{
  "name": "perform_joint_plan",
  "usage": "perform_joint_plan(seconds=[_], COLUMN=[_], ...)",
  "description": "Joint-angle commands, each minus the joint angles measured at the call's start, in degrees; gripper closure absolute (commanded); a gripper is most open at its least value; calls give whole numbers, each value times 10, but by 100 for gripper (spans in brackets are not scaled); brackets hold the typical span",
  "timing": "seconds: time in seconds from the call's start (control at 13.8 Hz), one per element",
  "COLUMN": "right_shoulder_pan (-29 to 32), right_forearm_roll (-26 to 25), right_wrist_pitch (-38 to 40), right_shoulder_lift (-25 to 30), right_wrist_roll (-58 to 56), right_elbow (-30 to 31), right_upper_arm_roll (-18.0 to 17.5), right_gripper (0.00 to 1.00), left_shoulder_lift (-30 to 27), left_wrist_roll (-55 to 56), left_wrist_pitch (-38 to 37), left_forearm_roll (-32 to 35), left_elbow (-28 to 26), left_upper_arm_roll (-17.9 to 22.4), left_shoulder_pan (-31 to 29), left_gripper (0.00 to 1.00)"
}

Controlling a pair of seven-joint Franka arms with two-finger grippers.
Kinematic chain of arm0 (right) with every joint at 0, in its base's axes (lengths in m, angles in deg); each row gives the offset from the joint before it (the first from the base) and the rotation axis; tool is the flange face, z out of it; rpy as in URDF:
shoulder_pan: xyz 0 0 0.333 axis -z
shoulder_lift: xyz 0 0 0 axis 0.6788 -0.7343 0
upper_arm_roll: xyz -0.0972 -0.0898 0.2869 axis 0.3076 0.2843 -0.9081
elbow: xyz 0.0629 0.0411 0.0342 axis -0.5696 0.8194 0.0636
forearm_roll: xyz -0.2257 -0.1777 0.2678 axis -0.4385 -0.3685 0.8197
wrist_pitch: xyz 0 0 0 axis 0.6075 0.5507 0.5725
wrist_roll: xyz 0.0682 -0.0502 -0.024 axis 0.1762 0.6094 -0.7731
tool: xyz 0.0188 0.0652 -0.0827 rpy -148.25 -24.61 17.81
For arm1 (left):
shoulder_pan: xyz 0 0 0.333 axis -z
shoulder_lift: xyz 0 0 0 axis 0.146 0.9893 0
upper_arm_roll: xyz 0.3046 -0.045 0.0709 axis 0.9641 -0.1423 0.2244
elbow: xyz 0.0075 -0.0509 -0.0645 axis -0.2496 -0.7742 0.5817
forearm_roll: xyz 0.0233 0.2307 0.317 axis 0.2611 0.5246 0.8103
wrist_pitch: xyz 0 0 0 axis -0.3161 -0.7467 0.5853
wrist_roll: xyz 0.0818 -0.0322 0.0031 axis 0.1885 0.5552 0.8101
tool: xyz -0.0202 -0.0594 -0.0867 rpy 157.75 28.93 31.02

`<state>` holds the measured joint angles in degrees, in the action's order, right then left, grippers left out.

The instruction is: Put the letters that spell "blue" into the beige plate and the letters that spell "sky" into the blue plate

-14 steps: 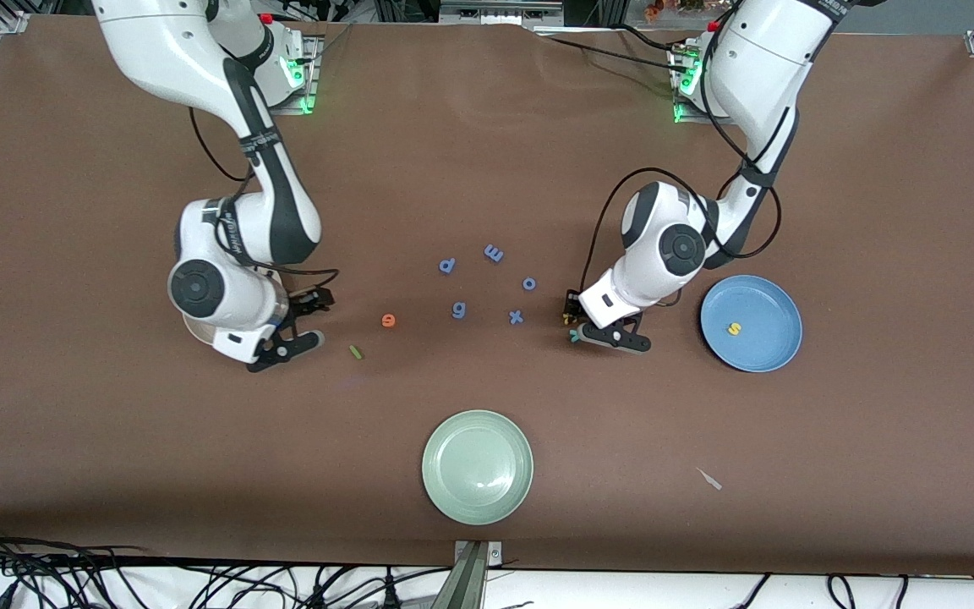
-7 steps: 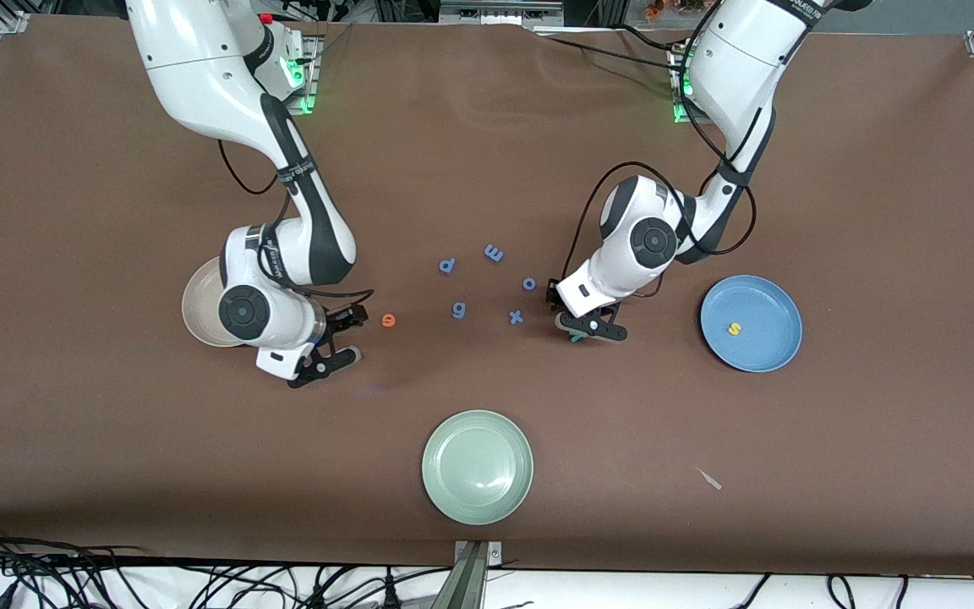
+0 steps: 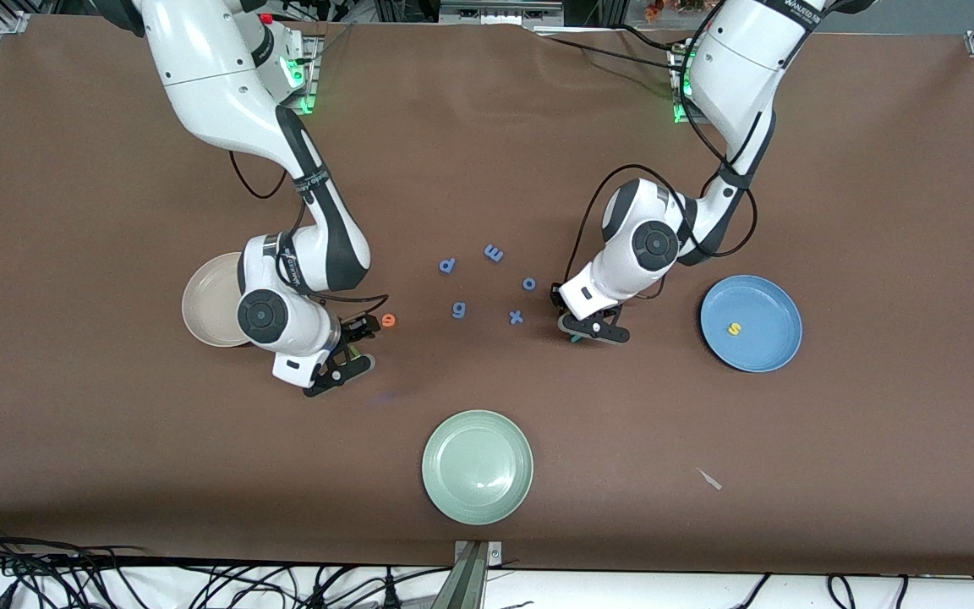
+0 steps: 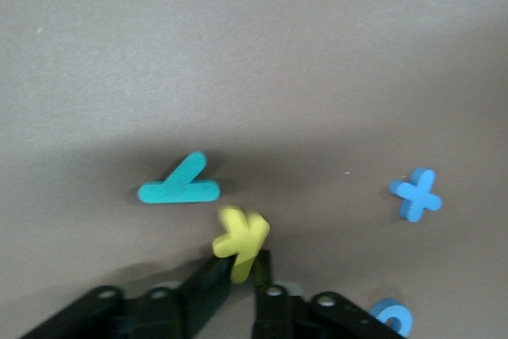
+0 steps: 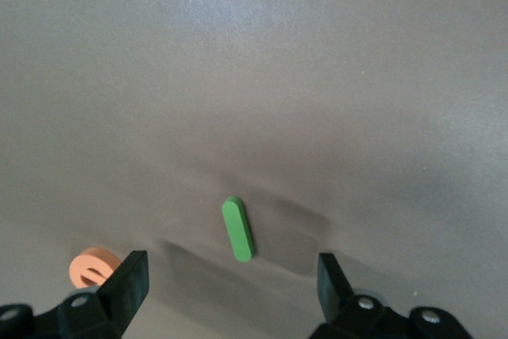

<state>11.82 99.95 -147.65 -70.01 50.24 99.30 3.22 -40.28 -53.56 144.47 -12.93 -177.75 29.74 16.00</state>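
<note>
While the left gripper (image 4: 242, 283) is pinching the yellow k (image 4: 240, 237) beside the teal y (image 4: 179, 185), the right gripper (image 5: 230, 279), fingers spread wide, is hovering over the green l (image 5: 237, 228); the blue plate (image 3: 770, 355) is holding a legible yellow s (image 3: 735, 329).

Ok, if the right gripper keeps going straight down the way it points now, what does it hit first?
Most likely the small green straight foam letter, lying on the brown table between the right gripper's open fingers; depth is unclear.

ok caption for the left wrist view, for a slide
Left gripper shut on the yellow k, teal y lying beside it.
</note>
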Motion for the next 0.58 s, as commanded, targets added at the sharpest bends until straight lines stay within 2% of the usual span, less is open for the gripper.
perform_joint_plan(seconds=[0.0,0.07,0.36,0.51], right_shoulder_pan=[-4,-6,-8,-8], right_forearm_roll=[-9,-15,-17,-17], right_wrist_pitch=[-7,-20,-25,-27], right_shoulder_lift=[-16,-19,-22,-23], right_wrist_roll=[-10,-10,-10,-16], right_elbow=[-17,-18,-18,-17], right_upper_arm_roll=[-3,-3,-3,-3], right_gripper=[32,45,76,85], left_shoulder_lift=[17,17,-1,-39], left_wrist_roll=[-1,-1,0,1], left_wrist_pitch=[7,7,4,-15], left_forearm_roll=[25,29,29,31], left_elbow=[11,11,10,-1], left_upper_arm_roll=[6,6,6,6], left_shoulder_pan=[5,4,-3,-32], left_gripper=[92,95,96,96])
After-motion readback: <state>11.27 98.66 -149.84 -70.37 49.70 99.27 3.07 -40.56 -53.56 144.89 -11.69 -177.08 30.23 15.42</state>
